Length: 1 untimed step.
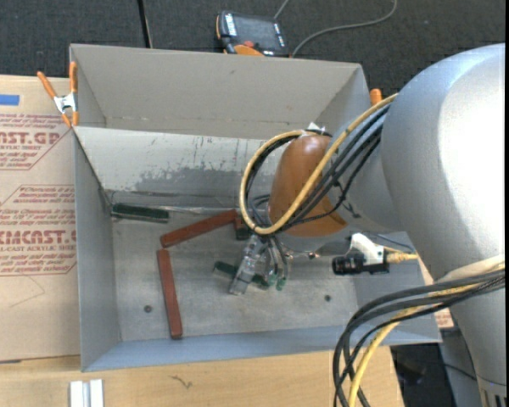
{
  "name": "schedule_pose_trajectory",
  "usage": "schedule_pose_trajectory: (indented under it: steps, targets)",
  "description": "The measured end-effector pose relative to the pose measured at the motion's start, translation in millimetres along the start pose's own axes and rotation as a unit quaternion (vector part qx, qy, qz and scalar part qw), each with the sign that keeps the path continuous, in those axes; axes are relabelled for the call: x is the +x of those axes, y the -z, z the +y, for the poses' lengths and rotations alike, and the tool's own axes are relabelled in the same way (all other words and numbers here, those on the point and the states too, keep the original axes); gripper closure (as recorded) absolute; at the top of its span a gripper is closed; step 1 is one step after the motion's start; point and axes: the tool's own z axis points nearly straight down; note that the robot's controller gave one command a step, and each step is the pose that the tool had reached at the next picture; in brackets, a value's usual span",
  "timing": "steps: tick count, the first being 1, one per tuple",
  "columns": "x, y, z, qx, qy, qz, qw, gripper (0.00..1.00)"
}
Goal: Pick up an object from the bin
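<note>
Two red-brown bars are counted in the bin (pixel 93 253): a slanted bar (pixel 199 229) near the back wall and a lengthwise bar (pixel 170 293) at the left. One dark green bar (pixel 140 214) lies against the back-left wall. One small green piece (pixel 227 270) lies mid-floor, right beside the pincer (pixel 256 276), whose opening cannot be told. Bare floor is left along the front wall.

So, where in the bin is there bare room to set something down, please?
The widest bare floor is along the front wall, right of the near red-brown bar and in front of the gripper. It is crowded mid-floor, around the gripper, the small green piece and the slanted red-brown bar.
</note>
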Motion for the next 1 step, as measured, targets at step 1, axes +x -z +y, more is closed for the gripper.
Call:
schedule_pose_trajectory:
  steps: [1]
  targets:
    - [1.4, 196.8, 15.1, -0.002, 0.044, -0.0033, 0.9990, 1.00]
